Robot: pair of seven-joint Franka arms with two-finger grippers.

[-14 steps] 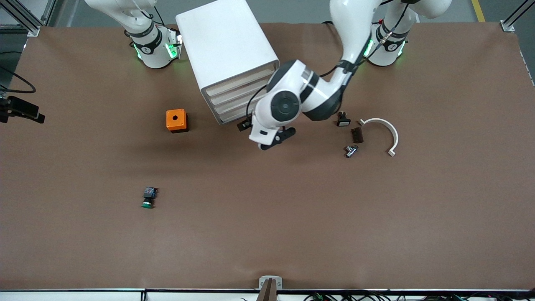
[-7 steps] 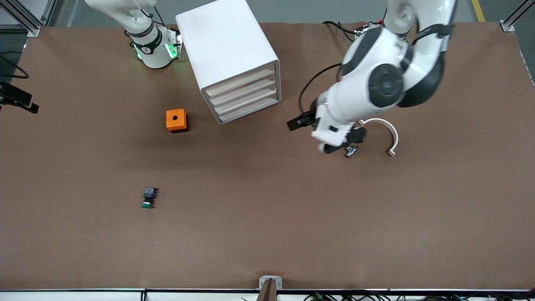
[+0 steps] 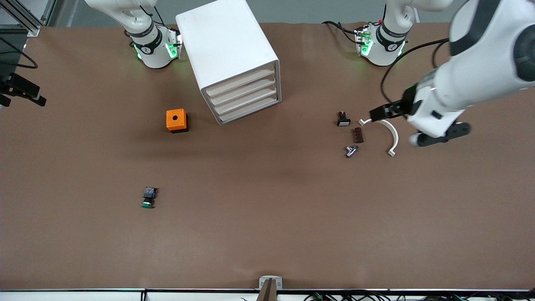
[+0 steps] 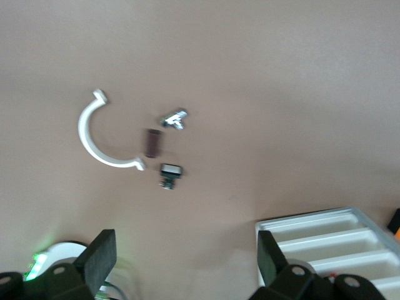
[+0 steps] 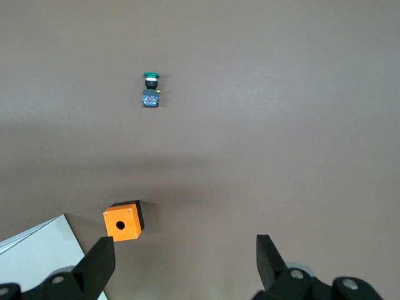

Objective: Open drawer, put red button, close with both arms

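Observation:
The white four-drawer cabinet (image 3: 228, 50) stands near the robots' bases with all its drawers shut. The drawer (image 3: 243, 90), second from the top, sits flush with the others. The cabinet's front (image 4: 331, 247) also shows in the left wrist view. The red button is out of view. My left gripper (image 3: 439, 134) hangs high over the left arm's end of the table, beside a white curved clip (image 3: 388, 133). It is open (image 4: 185, 253) and holds nothing. My right gripper (image 3: 25, 90) is at the right arm's end of the table, open (image 5: 185, 253) and empty.
An orange box (image 3: 177, 120) with a round hole sits beside the cabinet. A green-capped switch (image 3: 148, 197) lies nearer the front camera. By the clip lie a small black switch (image 3: 343, 120), a brown block (image 3: 357, 134) and a metal piece (image 3: 351, 150).
The left arm has swung away from the cabinet's front toward its own end of the table, passing over the small parts. The right gripper has shifted slightly at the table's edge.

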